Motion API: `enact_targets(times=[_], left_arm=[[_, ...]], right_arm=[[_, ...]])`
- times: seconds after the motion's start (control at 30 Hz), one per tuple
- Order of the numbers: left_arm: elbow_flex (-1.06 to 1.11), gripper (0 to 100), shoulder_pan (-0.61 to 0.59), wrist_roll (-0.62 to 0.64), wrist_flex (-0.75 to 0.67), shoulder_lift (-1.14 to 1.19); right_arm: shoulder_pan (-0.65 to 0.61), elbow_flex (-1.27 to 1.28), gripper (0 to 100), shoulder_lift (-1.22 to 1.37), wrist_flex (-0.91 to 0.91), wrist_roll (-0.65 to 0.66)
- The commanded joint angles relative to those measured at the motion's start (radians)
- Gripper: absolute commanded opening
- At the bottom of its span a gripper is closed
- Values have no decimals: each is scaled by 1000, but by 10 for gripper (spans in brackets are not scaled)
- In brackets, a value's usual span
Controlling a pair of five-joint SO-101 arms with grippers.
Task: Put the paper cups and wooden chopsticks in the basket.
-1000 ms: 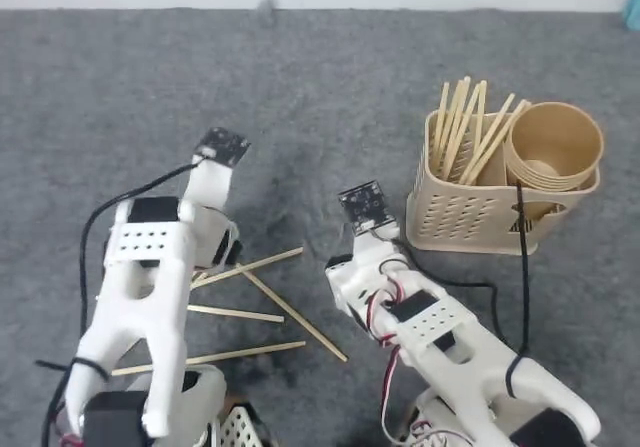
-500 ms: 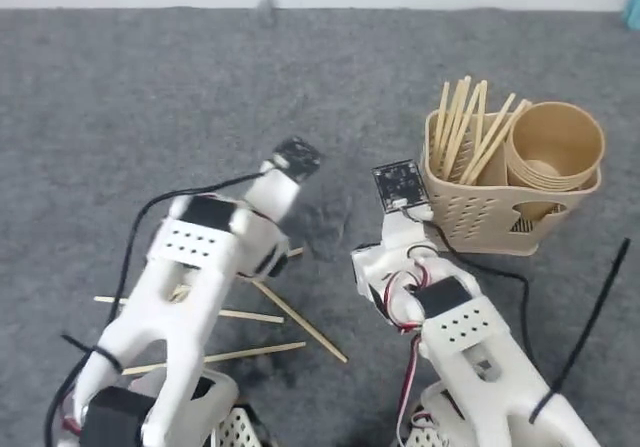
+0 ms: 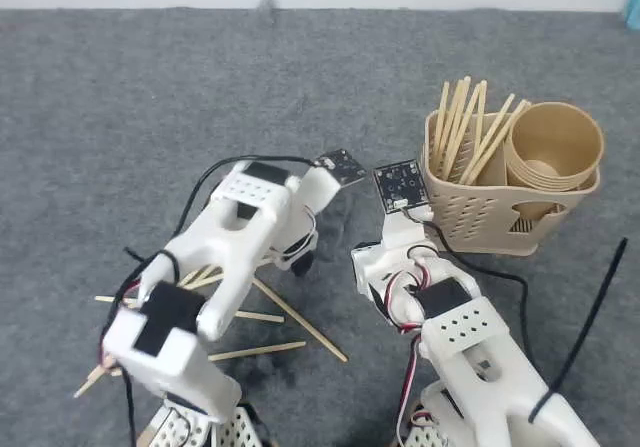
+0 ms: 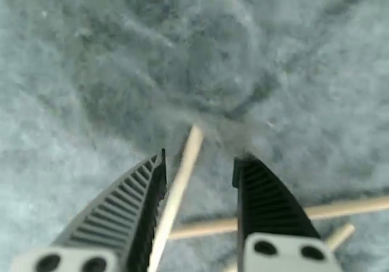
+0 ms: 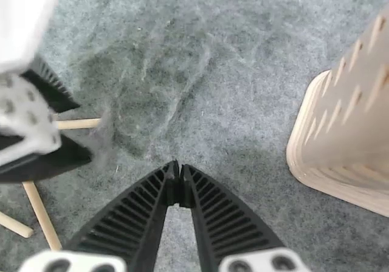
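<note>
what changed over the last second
The left tool swung right toward the basket and, open, now straddles a loose chopstick. The right tool, shut, moved to the right beside the basket. The basket and its cups stayed put.

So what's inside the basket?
The basket holds wooden chopsticks standing in one compartment and stacked paper cups in the other. Its wall covers the chopsticks' lower ends, and the basket's floor cannot be seen.
</note>
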Motion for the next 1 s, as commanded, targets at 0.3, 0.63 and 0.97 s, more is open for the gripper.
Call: enact_targets(times=[0.3, 0.63, 0.97], left_arm=[[-53, 13, 8, -11, -8, 69], [-62, 13, 5, 58, -5, 55], [-54, 13, -87, 74, 87, -269]], right_arm=[[5, -8, 9, -38, -22, -6], [-13, 23, 9, -38, -73, -2], [-13, 25, 9, -38, -73, 25]])
